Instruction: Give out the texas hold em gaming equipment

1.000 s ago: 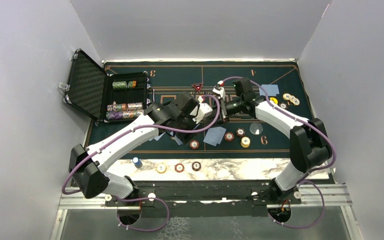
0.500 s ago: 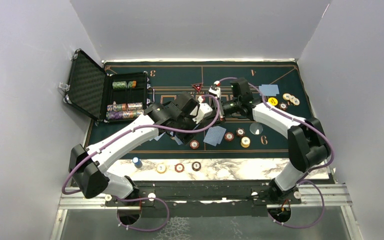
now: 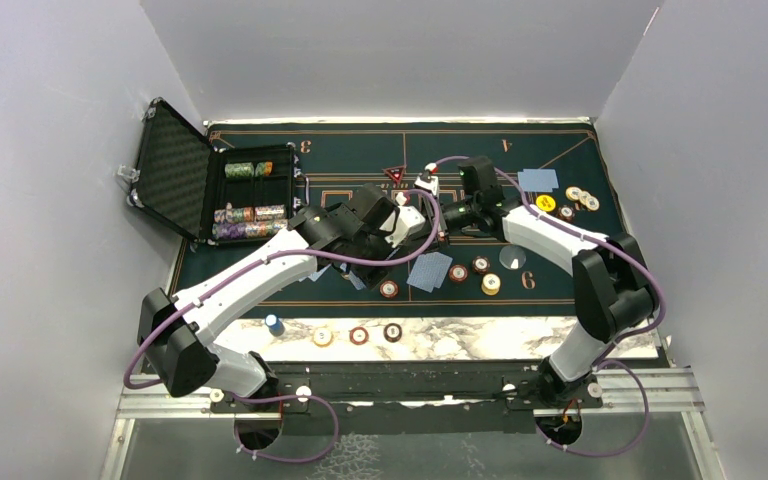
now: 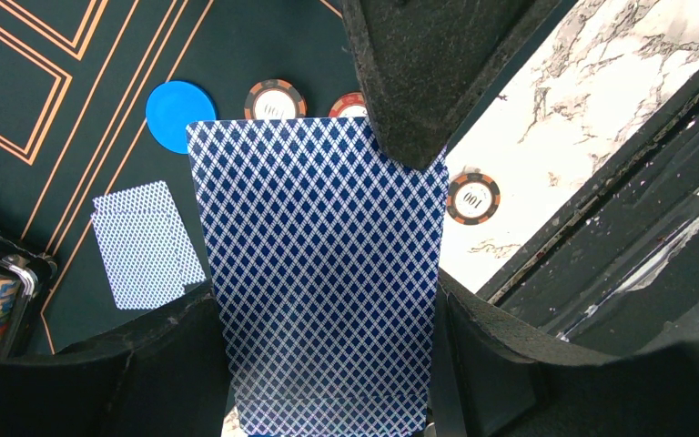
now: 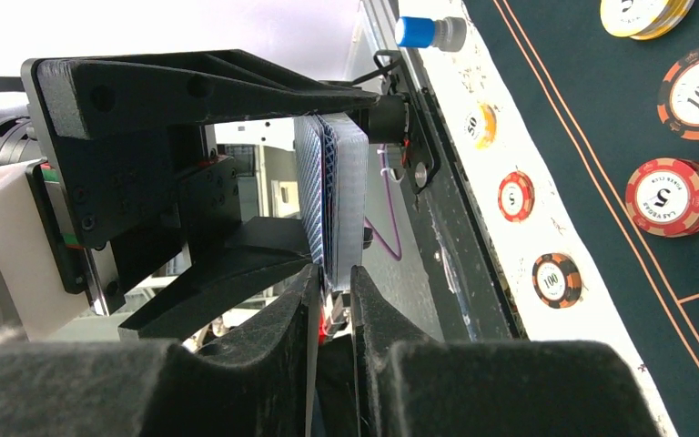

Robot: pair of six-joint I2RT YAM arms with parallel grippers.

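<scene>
My left gripper (image 3: 406,220) is shut on a deck of blue-backed playing cards (image 4: 319,273) and holds it upright above the mat's middle. My right gripper (image 3: 439,214) meets it from the right. In the right wrist view its narrow-set fingertips (image 5: 333,282) pinch the deck's end (image 5: 335,182). One right finger (image 4: 419,82) covers the deck's top corner. Loose cards (image 3: 430,271), red-brown chips (image 3: 458,273), a yellow chip (image 3: 491,284) and a clear disc (image 3: 512,257) lie on the mat. A red triangular marker (image 3: 394,174) lies farther back.
An open black case (image 3: 175,170) with chip rows (image 3: 250,215) stands at the back left. Another card (image 3: 538,179), a yellow disc (image 3: 546,203) and chips (image 3: 580,198) lie at the right. Three chips (image 3: 359,335) and a blue-capped item (image 3: 274,324) sit on the marble edge.
My right gripper has moved left and slightly back, up to the deck in my left gripper. The left arm has stayed in place.
</scene>
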